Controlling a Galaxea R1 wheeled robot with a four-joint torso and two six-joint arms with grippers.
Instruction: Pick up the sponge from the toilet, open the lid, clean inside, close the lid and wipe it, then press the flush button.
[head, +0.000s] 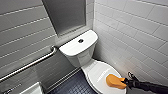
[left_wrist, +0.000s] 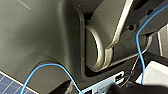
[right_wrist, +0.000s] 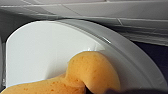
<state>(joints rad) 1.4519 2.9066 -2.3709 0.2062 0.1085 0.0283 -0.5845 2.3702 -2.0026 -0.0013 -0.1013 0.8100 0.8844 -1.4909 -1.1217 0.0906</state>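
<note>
Where the two tiled walls meet in a corner stands a white glossy ceramic toilet (head: 83, 60) with a rectangular rounded tank.

- Tank top: flat and white, with a small round dark flush button (head: 80, 40) at its middle.
- Lid: a white smooth oval plastic lid (head: 100, 71) lies shut over the bowl, with a sheen across its surface. The right wrist view shows it (right_wrist: 42, 50) bare and bright, with the bowl's rim curving round it.
- Sponge: a small orange rounded sponge (head: 114, 81) rests on the near part of the lid, touching it. The right wrist view shows it (right_wrist: 93, 72) porous and buckled.
- Right tool (head: 124, 80): a black unit on a dark arm coming in from the right, clamped on the sponge's right end.
- Walls: large pale rectangular glazed tiles (head: 132, 32) with light grout lines.
- Recess: a flat grey panel (head: 66, 15) set in the wall above the tank.
- Rail: a brushed metal grab bar (head: 30, 64) slants along the left wall.
- Floor: dark small-patterned flooring (head: 75, 86) beside the toilet's base.
- Left wrist view: a thin blue cable (left_wrist: 140, 50) against dark robot parts.
</note>
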